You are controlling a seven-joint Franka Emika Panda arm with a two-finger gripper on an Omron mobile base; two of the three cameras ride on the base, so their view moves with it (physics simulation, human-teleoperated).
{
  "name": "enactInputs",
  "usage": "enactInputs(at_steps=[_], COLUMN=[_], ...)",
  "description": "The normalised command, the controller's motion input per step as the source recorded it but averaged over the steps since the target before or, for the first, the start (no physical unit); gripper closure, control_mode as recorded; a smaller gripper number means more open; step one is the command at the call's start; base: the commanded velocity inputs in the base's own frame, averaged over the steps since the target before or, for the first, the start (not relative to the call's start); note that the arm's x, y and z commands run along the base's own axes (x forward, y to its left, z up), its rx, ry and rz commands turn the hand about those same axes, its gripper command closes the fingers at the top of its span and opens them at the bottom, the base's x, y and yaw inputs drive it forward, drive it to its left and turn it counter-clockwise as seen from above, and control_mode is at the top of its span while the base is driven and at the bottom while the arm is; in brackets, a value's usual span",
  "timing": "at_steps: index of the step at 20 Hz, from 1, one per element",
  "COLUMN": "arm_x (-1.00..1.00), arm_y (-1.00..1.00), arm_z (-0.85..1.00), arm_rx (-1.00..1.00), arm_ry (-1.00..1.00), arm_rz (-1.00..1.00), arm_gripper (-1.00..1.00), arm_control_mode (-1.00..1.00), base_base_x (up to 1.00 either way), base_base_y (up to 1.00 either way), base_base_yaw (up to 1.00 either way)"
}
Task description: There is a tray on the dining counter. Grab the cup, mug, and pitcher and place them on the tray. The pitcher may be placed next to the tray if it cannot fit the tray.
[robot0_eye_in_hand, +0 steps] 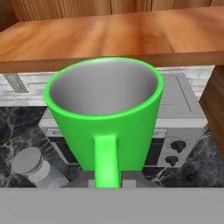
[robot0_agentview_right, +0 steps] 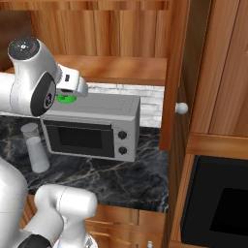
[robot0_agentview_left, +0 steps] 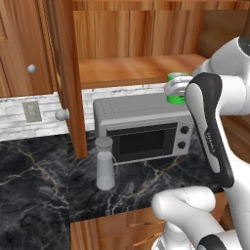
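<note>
Now the fingers [robot0_eye_in_hand: 107, 183] are closed on the mug's [robot0_eye_in_hand: 105, 113] handle, above the microwave [robot0_agentview_left: 141, 127]; next, carry it to the tray.

The microwave [robot0_agentview_left: 144, 127] stands on the counter [robot0_agentview_left: 34, 180], far back against the wall, under the shelf [robot0_agentview_left: 136, 68] of the open cabinet. The pitcher [robot0_agentview_left: 104, 163] stands upright on the counter just left of the microwave and nearer than its front, close to its near left corner but apart from it. The mug [robot0_eye_in_hand: 105, 118] is above the microwave's top, over its right part in the left base view, with its handle toward the hand camera. A wall outlet [robot0_agentview_left: 32, 111] sits on the wall well left of the microwave. Right of the microwave a cabinet door [robot0_agentview_right: 174, 72] stands open, its knob [robot0_agentview_right: 181, 108] pointing right.
</note>
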Motion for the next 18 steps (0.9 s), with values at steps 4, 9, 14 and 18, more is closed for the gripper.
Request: enactInputs(at_steps=[4, 9, 14, 18], arm_x=[-0.69, -0.60, -0.43, 0.00], arm_y=[0.00, 0.00, 0.00, 0.00], arm_z=[-0.03, -0.07, -0.15, 0.00], arm_rx=[0.00, 0.00, -0.01, 0.00], arm_ry=[0.06, 0.04, 0.00, 0.00], arm_rz=[0.00, 0.00, 0.00, 0.00], arm_gripper=[1.00, 1.00, 1.00, 1.00], arm_control_mode=[-1.00, -1.00, -1.00, 1.00], base_base_x=[0.00, 0.00, 0.00, -0.70], base_base_y=[0.00, 0.00, 0.00, 0.00], base_base_yaw=[0.00, 0.00, 0.00, 0.00])
